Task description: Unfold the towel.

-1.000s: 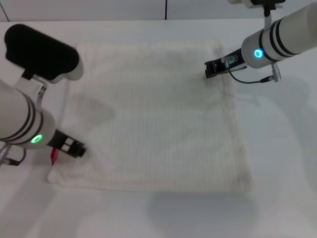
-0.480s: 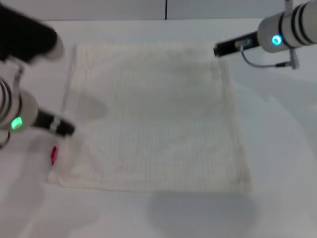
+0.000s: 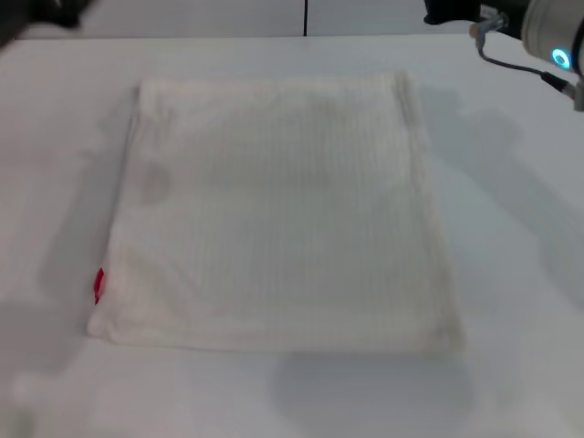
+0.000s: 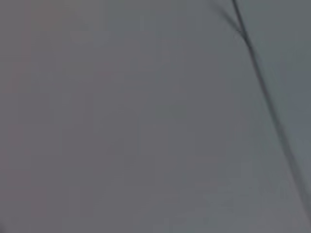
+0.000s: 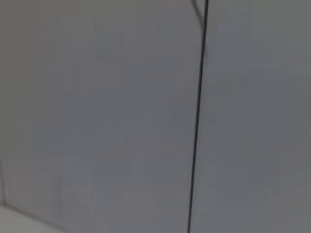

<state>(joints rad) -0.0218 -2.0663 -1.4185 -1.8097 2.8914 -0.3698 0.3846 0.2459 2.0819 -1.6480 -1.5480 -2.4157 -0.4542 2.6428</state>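
The right claw (image 3: 447, 13) is up at the far corner, its fingers too hidden to tell, and the big off-white square terry towel (image 3: 283, 214) lies flat on the white bench (image 3: 511, 274), so another tug could bunch it.

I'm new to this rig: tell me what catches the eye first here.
The towel dominates: a big off-white square spread flat mid-table, nothing touching it. Next, its small red tag at the near left edge. The right tool sits in the far right corner, clear of the cloth.
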